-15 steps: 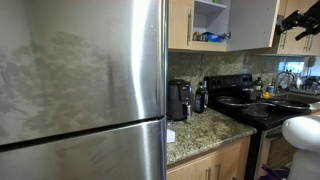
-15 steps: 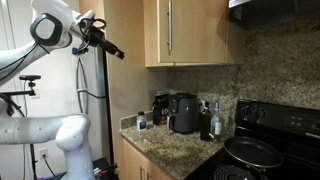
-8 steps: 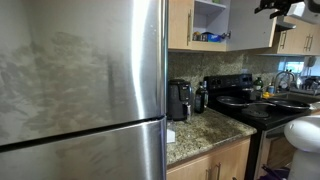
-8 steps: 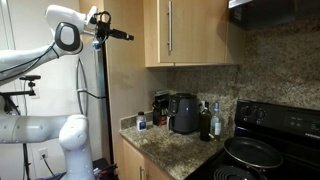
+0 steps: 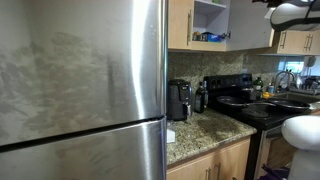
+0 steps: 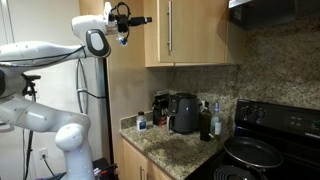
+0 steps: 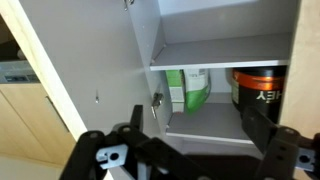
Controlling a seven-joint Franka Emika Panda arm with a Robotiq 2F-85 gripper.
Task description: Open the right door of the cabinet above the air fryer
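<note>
The cabinet (image 5: 180,25) hangs above the black air fryer (image 5: 179,100), which also shows in an exterior view (image 6: 183,113). Its right door (image 5: 251,24) stands swung open and the white shelved inside (image 5: 210,20) shows. In an exterior view the door's wood face (image 6: 198,30) and silver bar handle (image 6: 168,28) show. My gripper (image 6: 146,19) is high up, left of the handle and apart from it. In the wrist view my gripper (image 7: 195,140) is open and empty, facing the shelf (image 7: 215,125) with a green-and-white package (image 7: 185,88) and an orange-and-black container (image 7: 262,88).
A large steel fridge (image 5: 80,90) fills the left. A black stove (image 5: 255,105) with pans stands right of the granite counter (image 5: 195,128). Bottles (image 6: 210,120) and small items stand beside the air fryer. My arm (image 5: 295,12) is at the top right.
My arm has risen and swung toward the cabinet, and the gripper now points level at it. The door stays open as before.
</note>
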